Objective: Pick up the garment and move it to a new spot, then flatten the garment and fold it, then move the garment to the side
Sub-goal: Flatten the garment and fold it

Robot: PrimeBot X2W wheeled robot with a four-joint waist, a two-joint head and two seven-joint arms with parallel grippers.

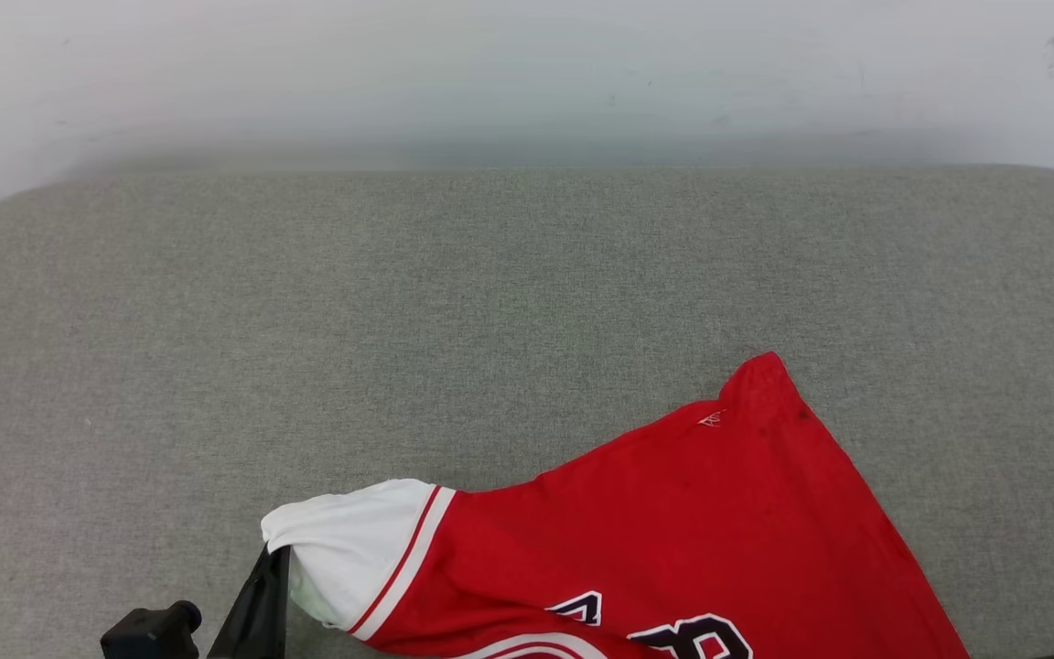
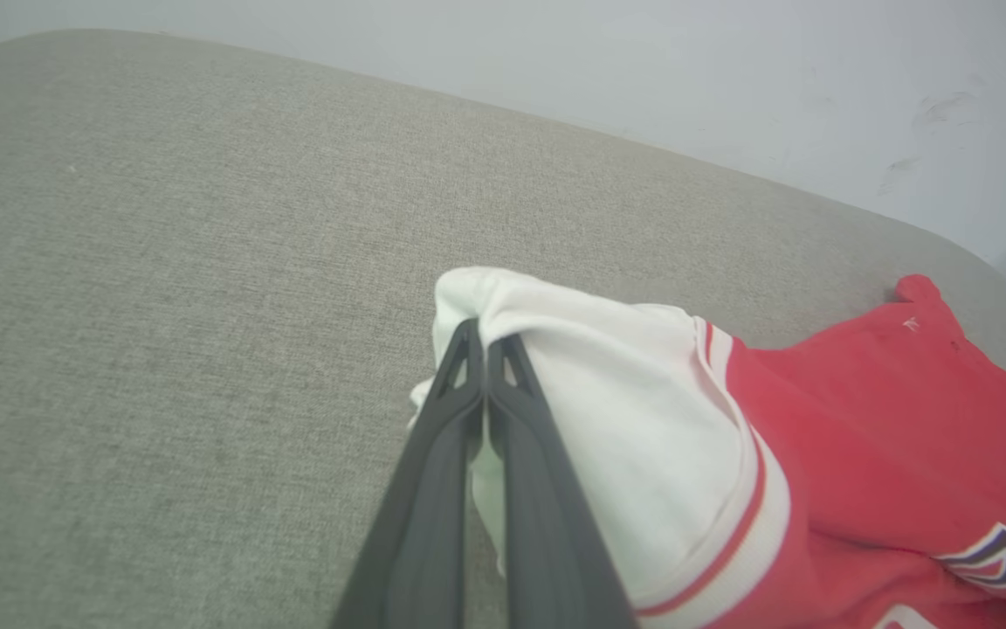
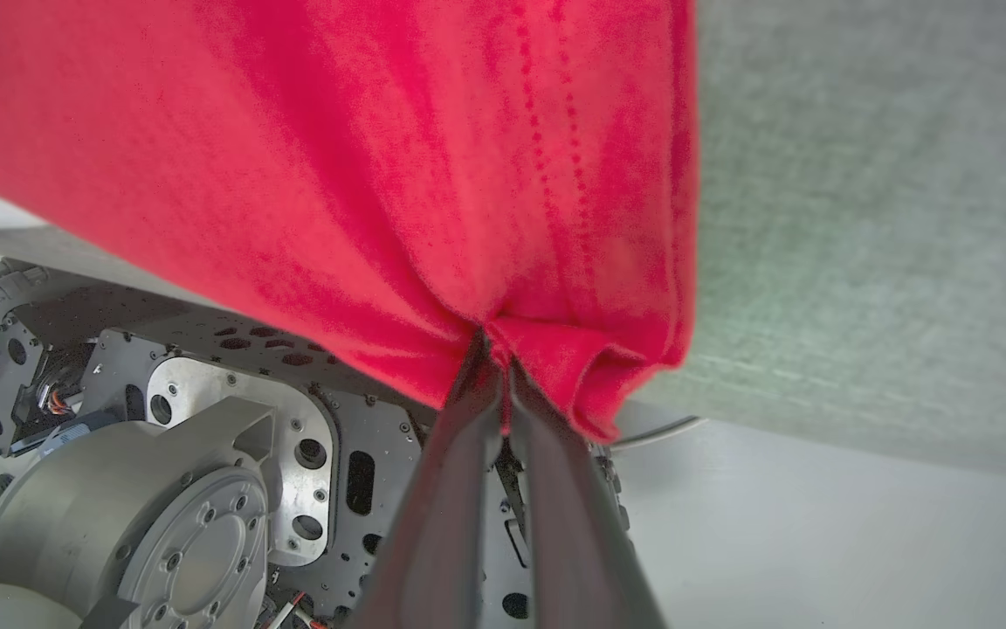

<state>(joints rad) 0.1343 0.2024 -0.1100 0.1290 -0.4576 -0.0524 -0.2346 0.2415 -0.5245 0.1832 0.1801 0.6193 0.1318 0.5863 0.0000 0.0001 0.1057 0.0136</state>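
The garment (image 1: 673, 522) is a red shirt with a white sleeve and striped trim, lying at the near middle-right of the grey padded table (image 1: 399, 320), black outlined letters showing at the bottom edge. My left gripper (image 1: 271, 558) is shut on the white sleeve (image 2: 608, 393) at the lower left of the head view. In the right wrist view my right gripper (image 3: 494, 345) is shut on a bunched red hem of the garment (image 3: 381, 175), which hangs over the table's near edge.
The grey table surface (image 2: 162, 262) stretches wide to the left and far side, ending at a pale wall (image 1: 527, 73). Below the table's near edge, the robot's metal frame and a round arm joint show in the right wrist view.
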